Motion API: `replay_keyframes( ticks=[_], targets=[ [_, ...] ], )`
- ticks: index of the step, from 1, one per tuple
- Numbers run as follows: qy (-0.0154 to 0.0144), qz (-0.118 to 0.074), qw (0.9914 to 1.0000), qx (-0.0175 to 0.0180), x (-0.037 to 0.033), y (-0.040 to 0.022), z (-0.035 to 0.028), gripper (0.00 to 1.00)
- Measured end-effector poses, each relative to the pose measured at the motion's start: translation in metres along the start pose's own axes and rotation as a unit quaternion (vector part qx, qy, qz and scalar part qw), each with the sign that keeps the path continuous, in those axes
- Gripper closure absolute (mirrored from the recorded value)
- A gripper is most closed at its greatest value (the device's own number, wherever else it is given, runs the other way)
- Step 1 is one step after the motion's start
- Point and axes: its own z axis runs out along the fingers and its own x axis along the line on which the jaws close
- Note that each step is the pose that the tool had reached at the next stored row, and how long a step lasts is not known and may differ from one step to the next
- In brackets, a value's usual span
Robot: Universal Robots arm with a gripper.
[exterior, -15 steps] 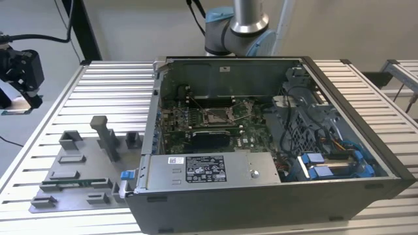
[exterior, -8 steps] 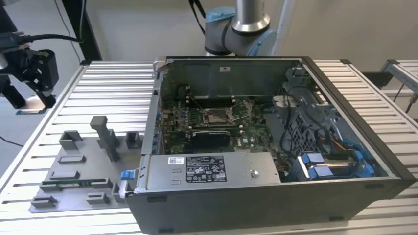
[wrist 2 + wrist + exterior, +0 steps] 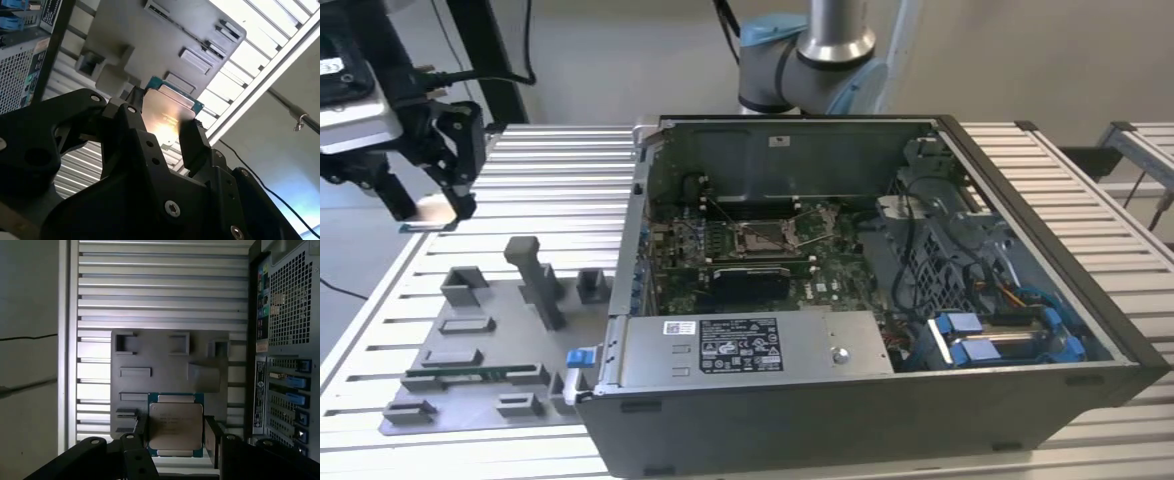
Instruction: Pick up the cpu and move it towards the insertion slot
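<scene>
Clamping the cpu (image 3: 176, 425) by opposite edges, the tool (image 3: 176, 435) holds it level; metal top upward.

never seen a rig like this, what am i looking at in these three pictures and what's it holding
This is a robot arm working beside an open computer case on a slatted metal table. The exterior view sees the whole scene from off the arm; both wrist views come from cameras riding on the arm, looking past its gripper. The gripper is shut on the cpu, a flat square chip, held in the air near a grey parts tray that carries a green memory stick. The insertion slot sits inside the case, on the green board.
</scene>
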Motion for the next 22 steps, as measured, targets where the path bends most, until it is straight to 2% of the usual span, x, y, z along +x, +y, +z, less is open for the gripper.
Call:
replay_keyframes(
  ticks=[1,2,7,22],
  targets=[
    [0.0001,0.000,1.00000,0.0001,-0.0046,0.0000,-0.0001,1.00],
    [0.0001,0.000,1.00000,0.0000,-0.0129,-0.0001,0.0000,1.00],
    [0.0001,0.000,1.00000,0.0001,-0.0326,-0.0001,0.0000,1.00],
    [0.0001,0.000,1.00000,0.0001,-0.0829,-0.0003,0.0002,1.00]
  ],
)
